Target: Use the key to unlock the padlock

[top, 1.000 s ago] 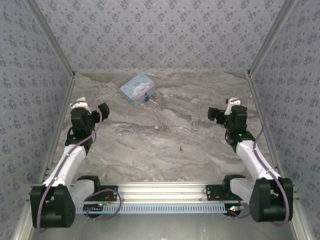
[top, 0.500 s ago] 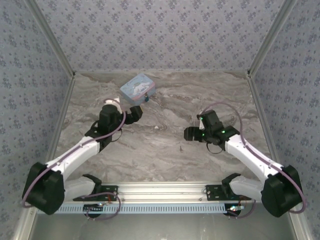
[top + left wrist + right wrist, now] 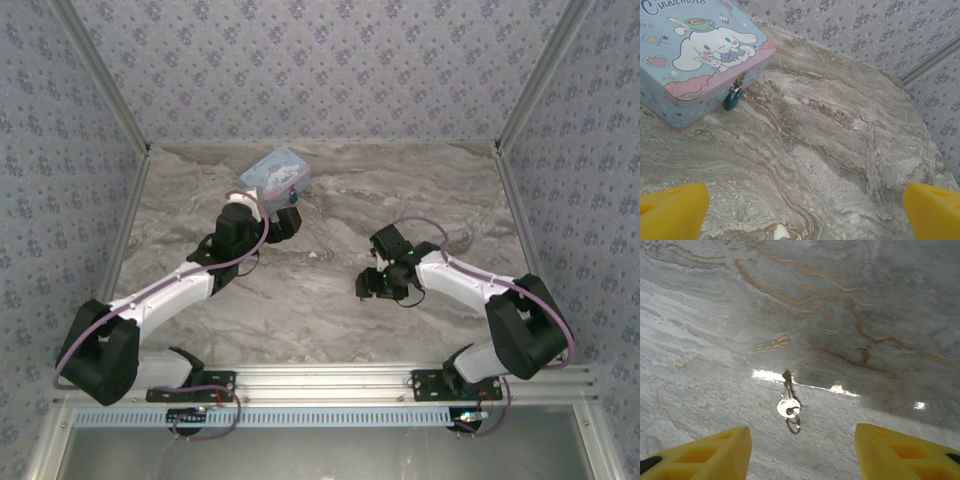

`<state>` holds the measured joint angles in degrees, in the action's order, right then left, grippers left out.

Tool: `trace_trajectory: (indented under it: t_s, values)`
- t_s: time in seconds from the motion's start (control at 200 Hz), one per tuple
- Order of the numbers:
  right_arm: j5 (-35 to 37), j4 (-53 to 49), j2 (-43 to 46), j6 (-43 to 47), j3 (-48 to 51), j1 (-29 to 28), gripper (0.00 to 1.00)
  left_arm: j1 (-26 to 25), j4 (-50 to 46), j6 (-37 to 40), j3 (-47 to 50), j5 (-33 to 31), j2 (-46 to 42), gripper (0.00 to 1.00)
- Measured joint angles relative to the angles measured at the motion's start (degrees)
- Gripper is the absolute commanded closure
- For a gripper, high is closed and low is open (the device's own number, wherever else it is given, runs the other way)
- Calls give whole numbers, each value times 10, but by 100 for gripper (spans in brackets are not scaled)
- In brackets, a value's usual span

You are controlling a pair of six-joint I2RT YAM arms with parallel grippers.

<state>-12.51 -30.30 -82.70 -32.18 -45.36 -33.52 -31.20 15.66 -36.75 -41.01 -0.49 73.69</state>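
Overhead, a grey-veined marble-look tabletop (image 3: 320, 305) walled by three floral-papered panels (image 3: 320, 70) carries one pale blue cartoon tin box (image 3: 695, 47), one tiny teal padlock (image 3: 733, 100) hanging at its clasp, and one small metal key (image 3: 788, 399) lying flat mid-table — two grippers, left gripper (image 3: 802, 212) near the padlock, right gripper (image 3: 800, 455) above the key, both spread apart.

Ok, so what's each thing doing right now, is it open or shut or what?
tin box: lid closed.
padlock: looks shut, hanging on the tin box.
key: lying flat on the table, not held.
left gripper: open, empty.
right gripper: open, empty, over the key.
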Motion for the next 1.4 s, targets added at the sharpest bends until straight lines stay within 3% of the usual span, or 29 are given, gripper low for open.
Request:
trace_trajectory:
  t_s: [0.63, 1.399]
  values:
    - [-7, 0, -75, -15, -29, -36, 63, 0, -7, 2, -3, -14, -1, 1]
    - [23, -31, -107, -17, -56, -42, 86, 0, -18, 5, -7, -18, -1, 1]
